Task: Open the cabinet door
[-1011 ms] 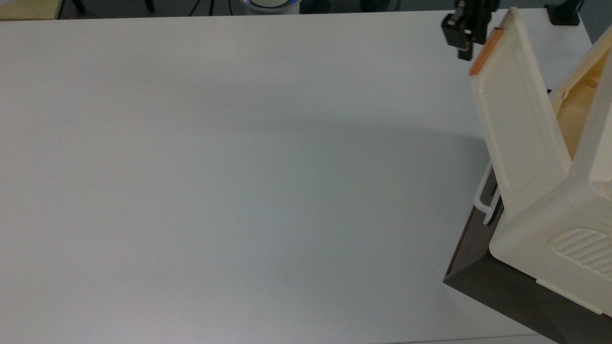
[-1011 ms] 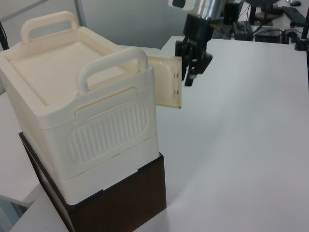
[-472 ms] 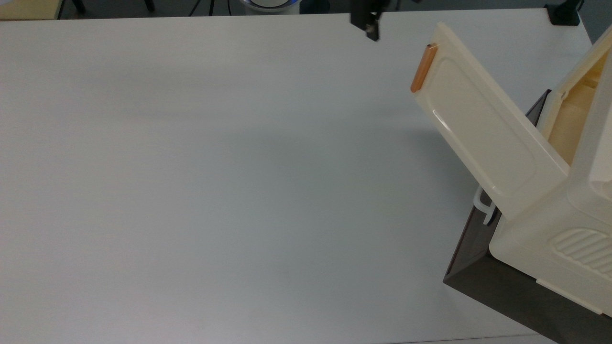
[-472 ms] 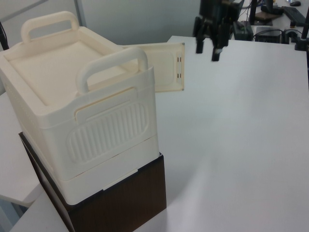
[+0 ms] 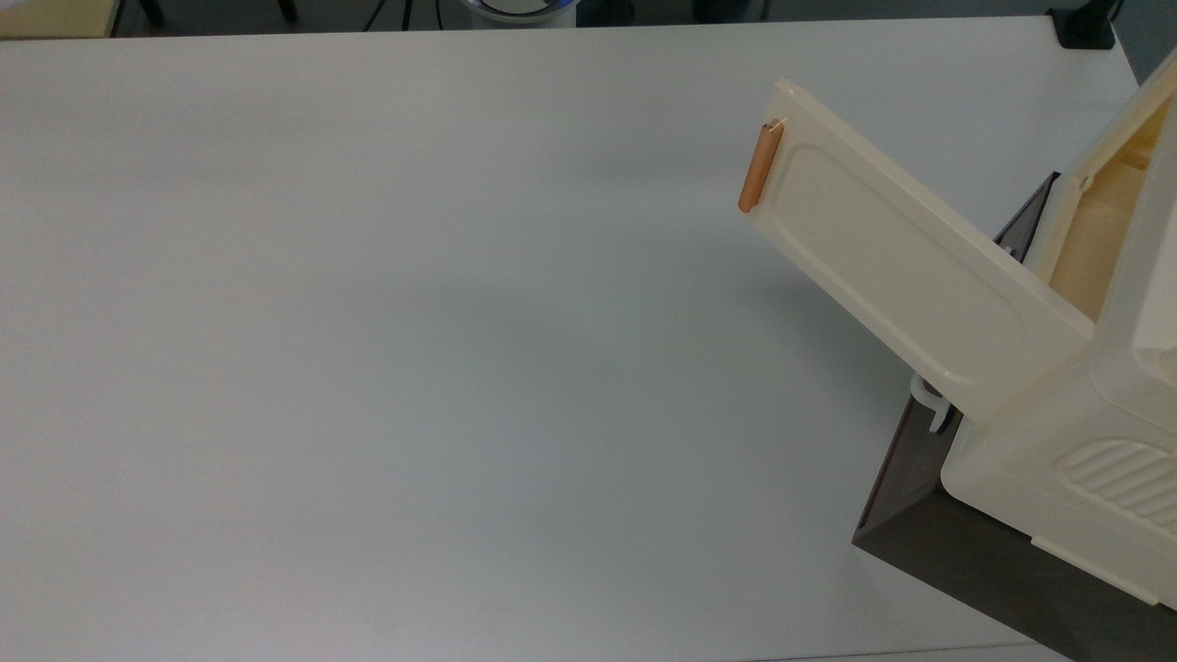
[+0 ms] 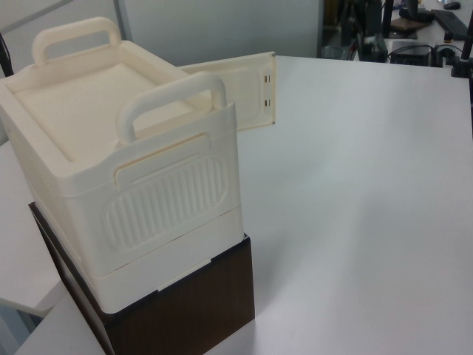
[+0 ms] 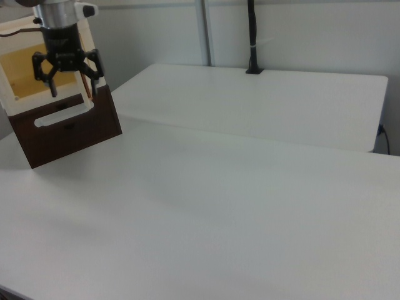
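The cream cabinet door [image 5: 901, 267] stands swung wide open from the cabinet [image 5: 1085, 414], its free edge pointing toward the top view's left. Its orange-brown handle [image 5: 761, 165] runs along that free edge, with nothing touching it. In the left view the door [image 6: 236, 100] sticks out behind the cabinet [image 6: 126, 163] over the table. In the right view my gripper [image 7: 74, 87] hangs open in front of the cabinet's open yellowish inside [image 7: 25, 75], with nothing between its fingers [image 7: 53, 84].
The cabinet sits on a dark brown base [image 5: 929, 515] whose front panel [image 7: 69, 131] carries a white loop handle [image 7: 62, 114]. The white table [image 5: 414, 349] stretches wide to the top view's left. A black post [image 7: 252, 37] stands at the far table edge.
The door has swung further open toward the top view's left. The gripper has left the handle, moved away and passed out of the top view.
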Motion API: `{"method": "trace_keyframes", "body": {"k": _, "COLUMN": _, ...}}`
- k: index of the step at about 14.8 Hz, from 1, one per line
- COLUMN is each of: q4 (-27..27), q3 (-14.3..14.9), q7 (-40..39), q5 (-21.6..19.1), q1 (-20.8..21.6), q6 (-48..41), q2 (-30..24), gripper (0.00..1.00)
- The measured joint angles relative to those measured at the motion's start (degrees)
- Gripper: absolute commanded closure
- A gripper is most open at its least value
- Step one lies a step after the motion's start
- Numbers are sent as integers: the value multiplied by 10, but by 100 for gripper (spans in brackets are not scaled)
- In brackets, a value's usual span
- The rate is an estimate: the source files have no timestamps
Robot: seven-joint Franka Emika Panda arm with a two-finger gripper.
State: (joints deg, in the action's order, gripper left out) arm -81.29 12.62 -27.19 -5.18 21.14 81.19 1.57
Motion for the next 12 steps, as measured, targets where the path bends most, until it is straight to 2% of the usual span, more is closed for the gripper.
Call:
{"method": "trace_keyframes", "body": {"k": 5, "q4": -3, "q3": 1, "q7": 91, "q5": 52, "q1": -64, "q6": -1, "q2": -8, "gripper": 0}}
{"method": "trace_keyframes", "body": {"k": 8, "q4": -6, "q3": 2, "q7": 171, "q5": 68, "q1": -91, "q6": -2, "q2": -8, "gripper": 0}}
{"method": "trace_keyframes", "body": {"k": 12, "q4": -6, "q3": 2, "q7": 190, "q5": 77, "q1": -120, "q6": -24, "q2": -8, "gripper": 0}}
